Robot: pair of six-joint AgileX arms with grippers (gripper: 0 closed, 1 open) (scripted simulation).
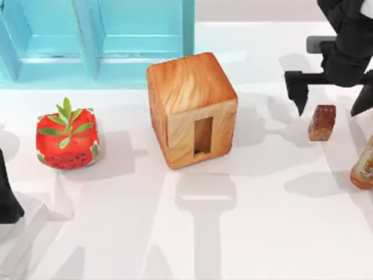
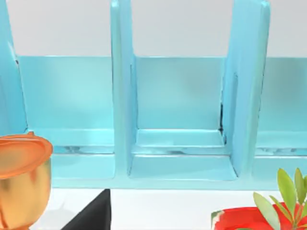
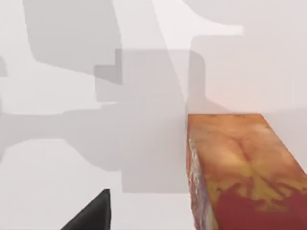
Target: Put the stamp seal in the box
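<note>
No readable text, label or number on anything here

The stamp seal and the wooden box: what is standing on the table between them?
Nothing stands between them. In the top view, the table between the stamp seal and the wooden box is bare white surface carrying only shadows.

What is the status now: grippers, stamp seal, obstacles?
Right gripper open, above small mottled reddish-brown stamp seal, not gripping. Left arm parked at table's left edge. Seal upright, right of wooden cube box. Orange-brown bottle close beside.
</note>
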